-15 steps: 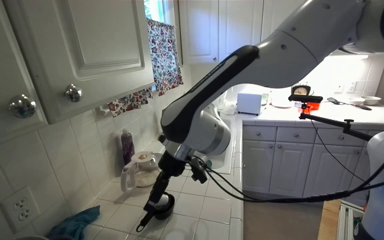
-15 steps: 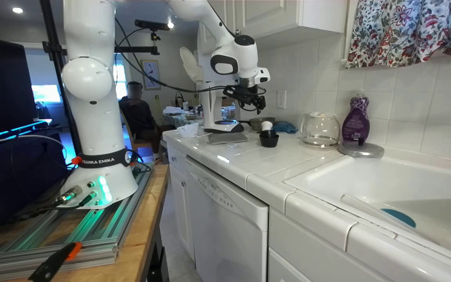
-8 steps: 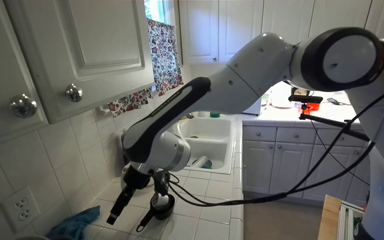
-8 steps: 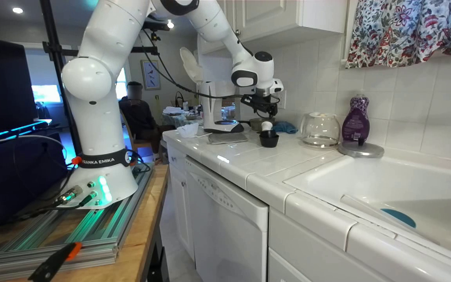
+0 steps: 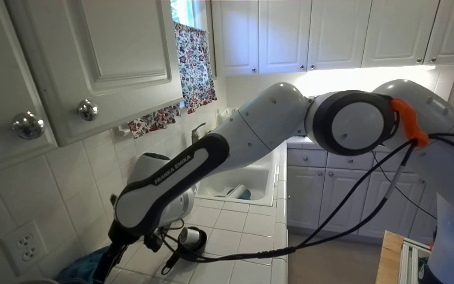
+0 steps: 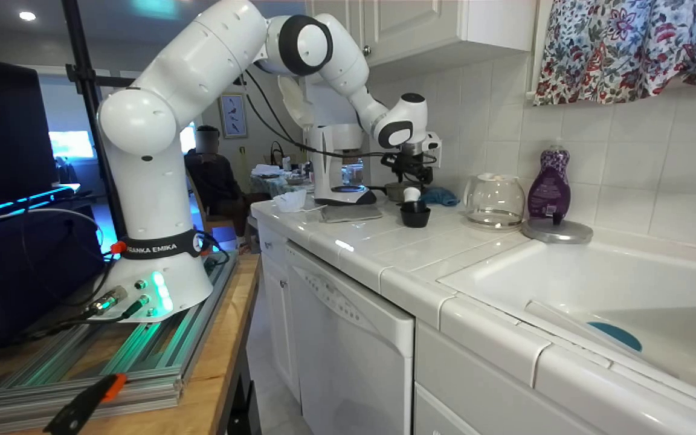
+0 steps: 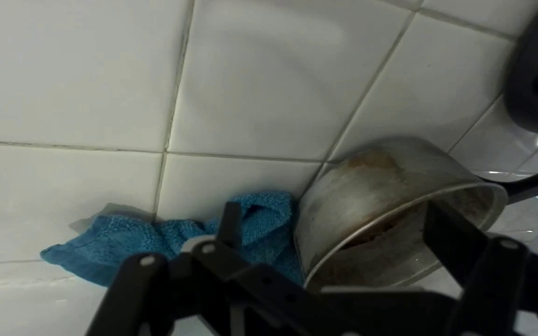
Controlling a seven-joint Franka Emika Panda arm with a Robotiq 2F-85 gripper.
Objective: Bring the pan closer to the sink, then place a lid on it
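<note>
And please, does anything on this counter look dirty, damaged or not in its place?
Yes, the grey pan looks dirty: brown stains mark its outer wall, and its inside is brownish too. I cannot tell whether this is rust or burnt food.

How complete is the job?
Done: nothing; the round grey metal pan sits uncovered, away from the white rectangular sink. In hand: probably the grasp, the open black tool near the pan. Left: moving it, then adding the round grey metal lid beside the sink.
</note>
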